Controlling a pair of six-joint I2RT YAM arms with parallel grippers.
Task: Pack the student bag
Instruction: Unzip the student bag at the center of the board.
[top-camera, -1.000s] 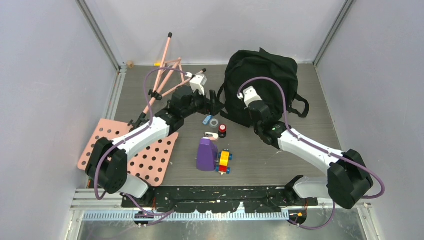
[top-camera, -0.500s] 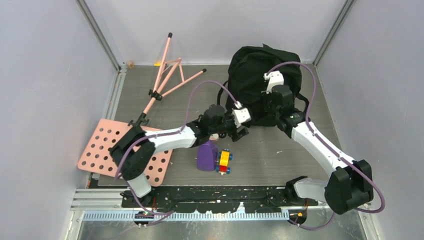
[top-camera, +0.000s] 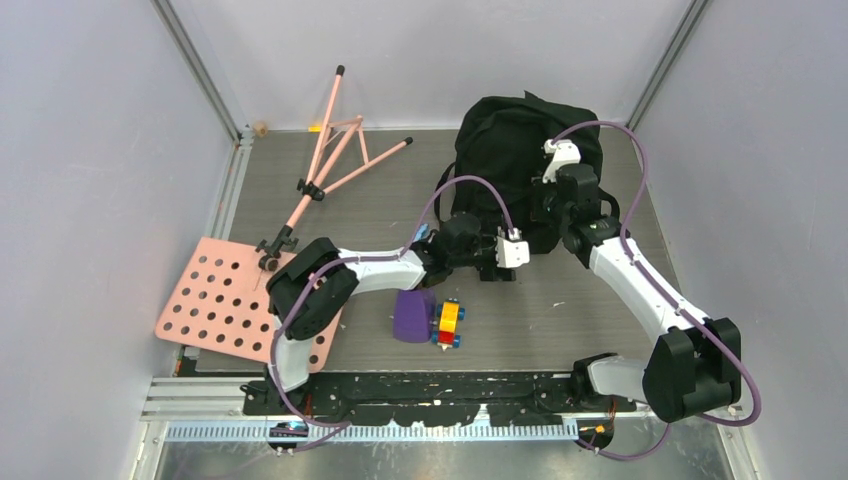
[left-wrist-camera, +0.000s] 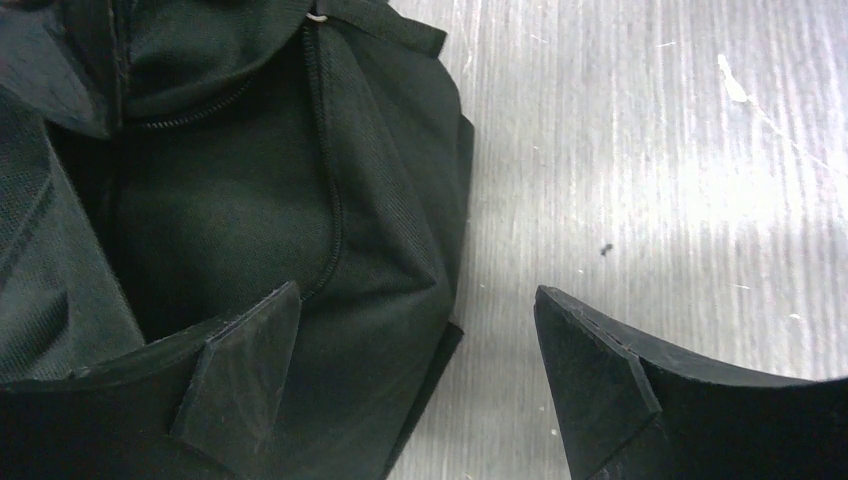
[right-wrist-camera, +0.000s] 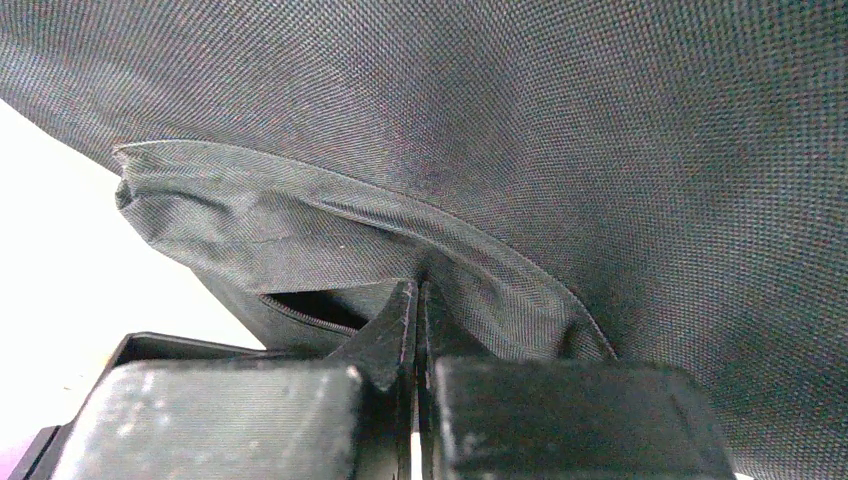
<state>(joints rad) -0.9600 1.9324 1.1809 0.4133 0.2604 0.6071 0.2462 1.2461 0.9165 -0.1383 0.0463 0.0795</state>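
Left pincer (left-wrist-camera: 415, 293): released; the two black fingers are spread wide and nothing is gripped between them.
Under the left pincer: the near edge of the bag is seen beneath one finger (left-wrist-camera: 240, 370), and bare table top beneath the other.
Right pincer (right-wrist-camera: 418, 290): clenched; the fingers are pressed together and a seamed fold of the bag's cloth is nipped at their tips.
Task's thing: the large, black, soft fabric student bag (top-camera: 510, 150) is slumped on the far part of the table. It is held from above by the right pincer, and it lies just beyond and partly below the left pincer. A zip line (left-wrist-camera: 325, 200) is seen running down the cloth close to the left pincer.
Purple container: a small purple bottle-like container (top-camera: 412, 315) is placed on the near side of the left pincer, towards the arm bases and beside the left forearm; whether it is upright cannot be told.
Toy bricks: a short stack of yellow, red and blue toy bricks (top-camera: 449, 323) is set just beside the purple container, also on the near side of the left pincer.
Pink board: a flat pink board with round holes (top-camera: 235, 305) is found well apart from both pincers, out by the left arm's base.
Pink stand: a folded stand of thin pink rods (top-camera: 330, 150) is laid well to the outer side of the left pincer, at the far edge.
Table: a grey wood-grain table top (top-camera: 520, 320) is seen under everything.
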